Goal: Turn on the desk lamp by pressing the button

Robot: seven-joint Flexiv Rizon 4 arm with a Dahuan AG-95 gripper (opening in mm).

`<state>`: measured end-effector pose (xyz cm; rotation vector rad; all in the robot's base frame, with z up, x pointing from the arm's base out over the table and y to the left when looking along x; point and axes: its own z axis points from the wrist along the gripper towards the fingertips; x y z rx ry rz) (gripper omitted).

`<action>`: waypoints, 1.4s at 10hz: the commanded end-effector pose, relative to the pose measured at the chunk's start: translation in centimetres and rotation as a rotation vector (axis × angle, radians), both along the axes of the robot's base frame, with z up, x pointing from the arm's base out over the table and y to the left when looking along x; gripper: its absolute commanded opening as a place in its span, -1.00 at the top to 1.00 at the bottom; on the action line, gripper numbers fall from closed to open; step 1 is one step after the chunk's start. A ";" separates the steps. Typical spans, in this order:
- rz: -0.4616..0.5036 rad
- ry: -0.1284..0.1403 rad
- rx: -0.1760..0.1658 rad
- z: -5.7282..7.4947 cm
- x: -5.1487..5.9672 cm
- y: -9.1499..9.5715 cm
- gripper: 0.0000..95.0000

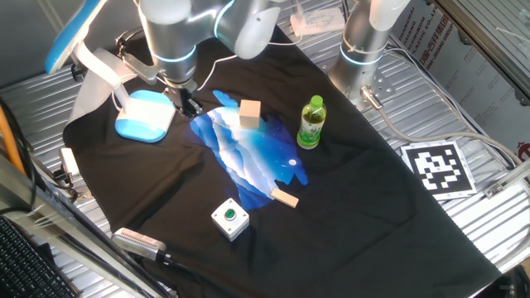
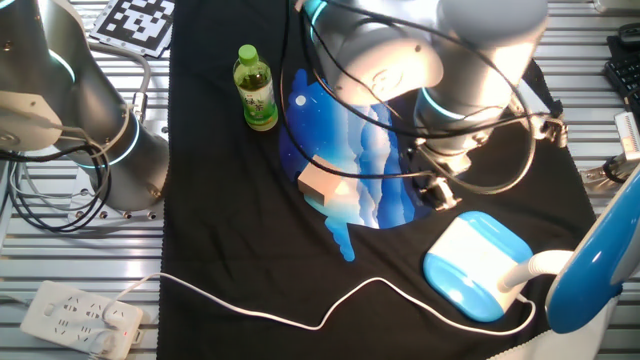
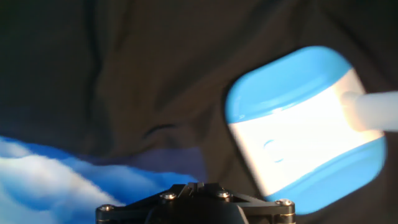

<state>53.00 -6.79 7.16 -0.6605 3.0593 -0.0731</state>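
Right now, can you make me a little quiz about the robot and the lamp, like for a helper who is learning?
1. True or false: the gripper is pressing the green button box.
2. What is closest to the gripper? A the lamp base B the green bottle C the wooden block
3. Fill in: the wooden block sits on the ___ picture on the black cloth.

Key: 1 false; 2 A; 3 blue

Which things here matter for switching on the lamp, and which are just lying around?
For the job: desk lamp, its button, gripper.
Lying about: green bottle, two wooden blocks, green button box, power strip.
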 end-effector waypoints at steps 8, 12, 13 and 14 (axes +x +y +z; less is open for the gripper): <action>0.011 0.020 0.006 4.5 -5.6 5.8 1.00; -0.001 0.014 0.006 4.4 -5.6 5.8 1.00; 0.002 0.015 0.004 4.4 -5.6 5.8 1.00; 0.006 0.015 0.004 4.4 -5.6 5.8 1.00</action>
